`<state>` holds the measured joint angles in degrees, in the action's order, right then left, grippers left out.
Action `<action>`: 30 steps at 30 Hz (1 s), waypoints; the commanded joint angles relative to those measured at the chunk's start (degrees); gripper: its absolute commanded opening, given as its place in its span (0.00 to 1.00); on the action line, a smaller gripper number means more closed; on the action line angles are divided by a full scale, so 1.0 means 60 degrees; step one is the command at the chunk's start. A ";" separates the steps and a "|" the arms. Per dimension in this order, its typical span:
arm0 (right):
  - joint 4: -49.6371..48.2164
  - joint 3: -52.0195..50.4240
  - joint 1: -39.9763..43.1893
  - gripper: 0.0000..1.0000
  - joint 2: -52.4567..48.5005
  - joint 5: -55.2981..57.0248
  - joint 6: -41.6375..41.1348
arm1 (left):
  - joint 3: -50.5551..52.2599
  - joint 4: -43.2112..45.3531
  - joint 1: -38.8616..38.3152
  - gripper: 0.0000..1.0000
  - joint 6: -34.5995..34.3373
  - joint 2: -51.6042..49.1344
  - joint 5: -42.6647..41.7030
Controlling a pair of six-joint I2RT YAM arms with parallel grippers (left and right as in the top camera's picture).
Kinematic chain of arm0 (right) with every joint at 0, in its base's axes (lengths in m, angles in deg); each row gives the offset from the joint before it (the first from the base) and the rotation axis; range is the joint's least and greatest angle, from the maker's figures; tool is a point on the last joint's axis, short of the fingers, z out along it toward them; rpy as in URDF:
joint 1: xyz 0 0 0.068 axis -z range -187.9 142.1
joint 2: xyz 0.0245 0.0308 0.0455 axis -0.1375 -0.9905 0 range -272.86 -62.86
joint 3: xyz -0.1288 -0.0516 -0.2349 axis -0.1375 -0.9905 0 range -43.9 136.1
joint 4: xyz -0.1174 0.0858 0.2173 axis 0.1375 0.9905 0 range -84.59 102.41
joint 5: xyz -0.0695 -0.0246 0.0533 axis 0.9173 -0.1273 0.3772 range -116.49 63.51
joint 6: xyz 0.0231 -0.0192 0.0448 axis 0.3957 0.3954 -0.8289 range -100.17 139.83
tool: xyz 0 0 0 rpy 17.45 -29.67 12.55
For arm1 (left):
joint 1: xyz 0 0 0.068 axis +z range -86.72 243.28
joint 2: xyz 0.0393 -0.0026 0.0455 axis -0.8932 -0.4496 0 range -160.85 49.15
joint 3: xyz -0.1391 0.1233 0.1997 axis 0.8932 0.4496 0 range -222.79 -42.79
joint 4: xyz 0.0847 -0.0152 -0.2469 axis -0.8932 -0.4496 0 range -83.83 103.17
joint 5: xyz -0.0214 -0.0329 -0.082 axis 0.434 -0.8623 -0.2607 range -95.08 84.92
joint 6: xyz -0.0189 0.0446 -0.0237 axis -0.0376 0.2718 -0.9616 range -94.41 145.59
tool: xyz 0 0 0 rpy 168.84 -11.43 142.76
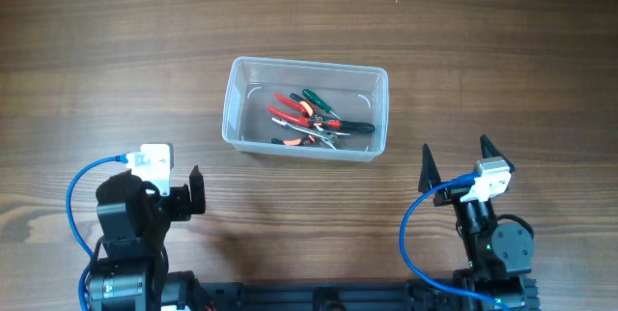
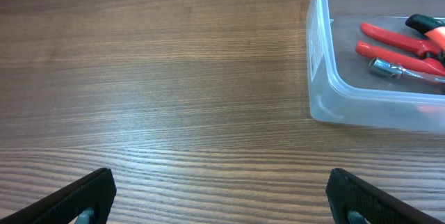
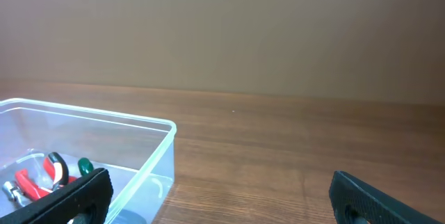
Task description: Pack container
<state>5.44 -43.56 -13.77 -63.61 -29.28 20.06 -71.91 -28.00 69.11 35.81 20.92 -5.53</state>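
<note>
looking from the left: my left gripper (image 1: 193, 193) sits at the near left of the table (image 1: 106, 31), well apart from the container (image 1: 309, 62). its wrist view shows it spread wide, with only bare wood in the gap. the container stands about mid-table, a little toward the far side, upright and with no lid on. inside it lies a small heap of hand tools (image 1: 311, 118): red-handled pliers (image 1: 288, 108), a green-handled piece (image 1: 317, 98) and a black-handled one (image 1: 359, 127), all down on the container's floor. my right gripper (image 1: 455, 147) is at the near right, near the container's near right corner but not touching it. it is wide open as well and carries nothing. i see no loose tool on the wood in any view, so i judge the packing done or very nearly so. if a lid is wanted, none is in sight.
</note>
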 commanded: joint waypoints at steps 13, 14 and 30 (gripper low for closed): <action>-0.0026 -0.0004 -0.0066 1.00 0.0018 -0.0189 -0.0098 | 0.0025 0.0022 -0.0015 1.00 0.0011 0.0022 0.0055; -0.0026 -0.0004 -0.0066 1.00 0.0018 -0.0189 -0.0095 | 0.0025 0.0022 -0.0015 1.00 0.0011 0.0022 0.0055; -0.0026 -0.0004 -0.0066 1.00 0.0018 -0.0189 -0.0095 | 0.0404 0.1118 -0.1767 1.00 -0.0004 0.4666 -0.1432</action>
<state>5.46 -43.56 -13.77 -63.70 -29.50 20.06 -71.60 -27.60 60.52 35.79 43.68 -11.67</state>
